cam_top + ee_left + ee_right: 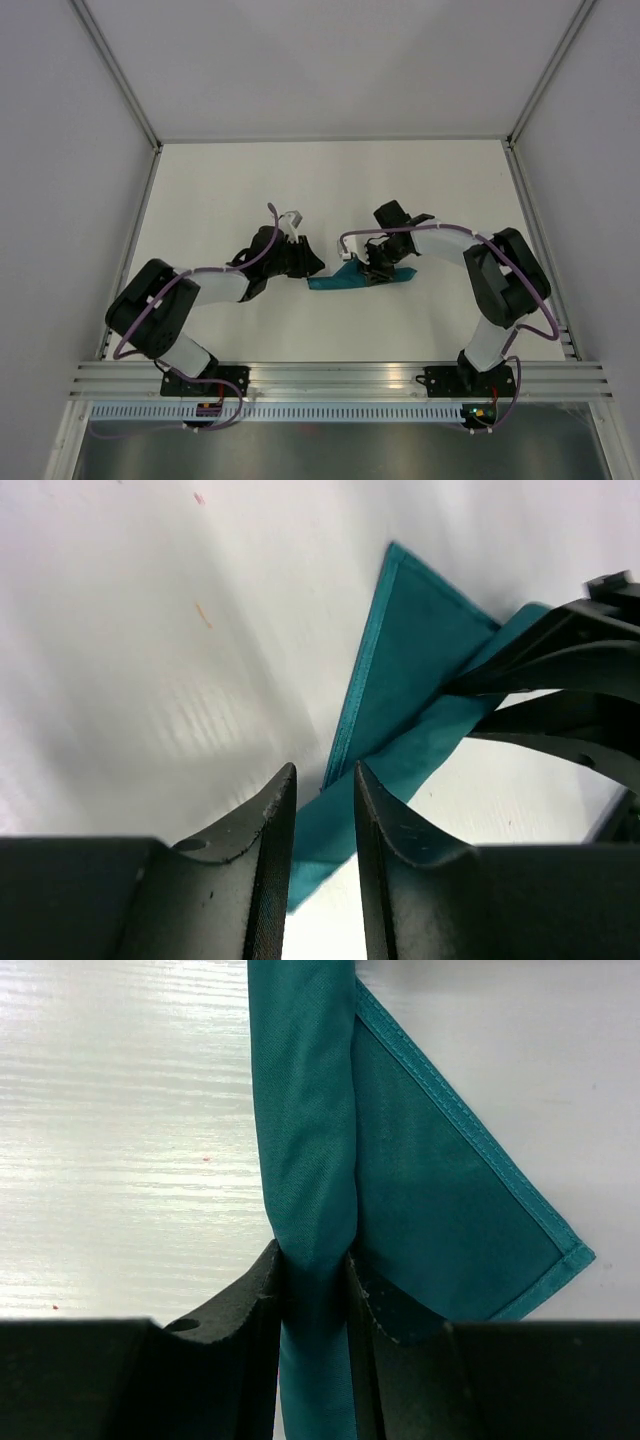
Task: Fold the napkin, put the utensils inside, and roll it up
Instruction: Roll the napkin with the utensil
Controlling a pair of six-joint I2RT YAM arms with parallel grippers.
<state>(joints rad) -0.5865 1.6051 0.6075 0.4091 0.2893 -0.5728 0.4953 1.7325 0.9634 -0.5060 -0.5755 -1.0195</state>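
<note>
Between the right fingers (pixel 258 1305), the napkin (pixel 305 1110) forms a smooth woven roll

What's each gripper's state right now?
Left gripper: slightly open over the end of the napkin, not gripping.
Right gripper: closed on the rolled napkin.

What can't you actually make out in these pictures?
Knife: seen in no view; if it lies inside the rolled napkin, the cloth hides it.
Left gripper, left wrist view: it straddles the napkin; whether it pinches is unclear.
Napkin's folds, top view: too small, partly under the right gripper.
</note>
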